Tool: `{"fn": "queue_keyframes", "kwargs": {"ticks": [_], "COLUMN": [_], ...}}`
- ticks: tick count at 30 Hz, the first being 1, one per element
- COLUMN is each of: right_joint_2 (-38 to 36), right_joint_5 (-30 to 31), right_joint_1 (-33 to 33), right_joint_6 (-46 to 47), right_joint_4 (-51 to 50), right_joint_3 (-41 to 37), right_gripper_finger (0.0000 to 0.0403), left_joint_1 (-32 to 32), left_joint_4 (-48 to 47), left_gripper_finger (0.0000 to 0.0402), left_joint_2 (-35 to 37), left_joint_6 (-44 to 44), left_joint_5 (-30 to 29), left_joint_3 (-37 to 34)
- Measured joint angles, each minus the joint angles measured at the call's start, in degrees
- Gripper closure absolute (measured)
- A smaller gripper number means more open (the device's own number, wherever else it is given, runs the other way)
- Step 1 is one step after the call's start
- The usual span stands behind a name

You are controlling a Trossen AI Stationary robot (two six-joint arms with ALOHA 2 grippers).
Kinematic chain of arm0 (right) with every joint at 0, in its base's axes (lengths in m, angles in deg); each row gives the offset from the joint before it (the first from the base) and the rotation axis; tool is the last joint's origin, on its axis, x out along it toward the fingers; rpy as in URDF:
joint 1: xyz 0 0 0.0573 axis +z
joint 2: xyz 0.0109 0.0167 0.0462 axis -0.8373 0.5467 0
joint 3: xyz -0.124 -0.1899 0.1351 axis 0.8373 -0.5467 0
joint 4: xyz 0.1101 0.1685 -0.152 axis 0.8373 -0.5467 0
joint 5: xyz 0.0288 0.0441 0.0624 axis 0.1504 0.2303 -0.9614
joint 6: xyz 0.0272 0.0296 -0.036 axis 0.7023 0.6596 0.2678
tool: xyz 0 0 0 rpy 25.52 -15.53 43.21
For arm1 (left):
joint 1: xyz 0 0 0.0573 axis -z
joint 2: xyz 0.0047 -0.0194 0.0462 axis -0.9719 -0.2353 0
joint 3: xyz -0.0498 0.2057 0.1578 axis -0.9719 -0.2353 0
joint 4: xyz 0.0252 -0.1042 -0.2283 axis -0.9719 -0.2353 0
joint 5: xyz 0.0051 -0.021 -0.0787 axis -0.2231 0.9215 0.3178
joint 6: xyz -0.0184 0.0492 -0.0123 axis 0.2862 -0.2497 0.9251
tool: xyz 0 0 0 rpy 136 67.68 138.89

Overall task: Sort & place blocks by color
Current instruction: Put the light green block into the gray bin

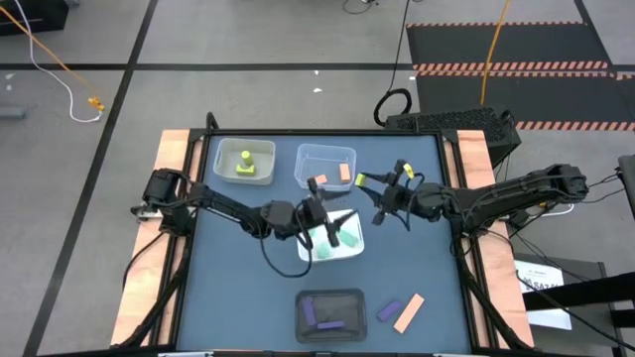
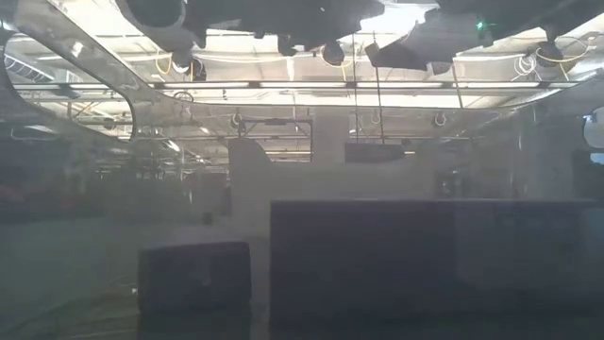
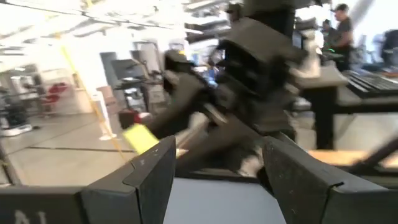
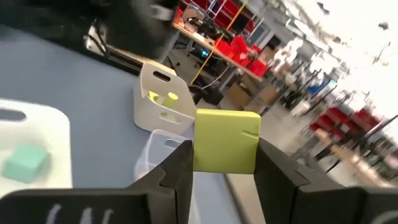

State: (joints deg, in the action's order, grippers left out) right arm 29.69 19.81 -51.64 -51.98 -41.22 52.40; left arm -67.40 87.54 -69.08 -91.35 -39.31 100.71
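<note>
Worktop (image 1: 248, 297) of smooth blue-grey sheet with pale wooden side rails stands on a grey tiled floor, with a striped dark mat (image 1: 506, 50) beyond it; the wrist views look into a bright hall of desks and red bins.

Right end effector (image 1: 365, 181) pinches a flat-faced yellow-green block (image 4: 226, 141) between its dark fingers, raised above the worktop. Just beside it sits a clear plastic tray (image 1: 325, 164) with two peach-orange blocks (image 1: 330, 178); farther off, an opaque white tray (image 1: 244, 161) holds yellow-green blocks (image 1: 245, 165).

Left end effector (image 1: 332, 235) is spread, nothing between its angular fingers (image 3: 152, 171), over a white tray (image 1: 347, 248) holding mint-teal blocks (image 4: 26, 162). Well apart from it, near the worktop's front edge, lie a dark tray (image 1: 332, 309) with purple bars (image 1: 319, 315), plus a loose purple block (image 1: 387, 311) and a peach-orange bar (image 1: 409, 312).
</note>
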Motion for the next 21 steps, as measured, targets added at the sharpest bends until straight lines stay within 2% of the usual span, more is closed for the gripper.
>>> {"fn": "queue_keyframes", "kwargs": {"ticks": [6,12,16,21], "right_joint_2": [0.0,0.0,0.0,0.0], "right_joint_5": [0.0,-0.01,-0.02,0.07], "right_joint_1": [0.0,0.0,0.0,0.0], "right_joint_6": [-14.91,-25.55,-30.62,-33.65], "right_joint_4": [2.17,4.73,5.53,5.86], "right_joint_3": [0.0,0.0,0.0,0.0], "right_gripper_finger": [0.0286,0.0286,0.0286,0.0286], "left_joint_1": [-3.19,-5.83,-7.35,-8.58], "left_joint_4": [-0.84,-7.75,-13.89,-15.52], "left_gripper_finger": [0.0163,0.0163,0.0163,0.0175], "left_joint_2": [0.0,0.0,-0.02,-0.02], "left_joint_6": [4.55,10.63,15.33,19.09], "left_joint_5": [-0.41,-0.43,-0.41,0.08], "left_joint_3": [2.7,6.14,8.25,8.61]}}
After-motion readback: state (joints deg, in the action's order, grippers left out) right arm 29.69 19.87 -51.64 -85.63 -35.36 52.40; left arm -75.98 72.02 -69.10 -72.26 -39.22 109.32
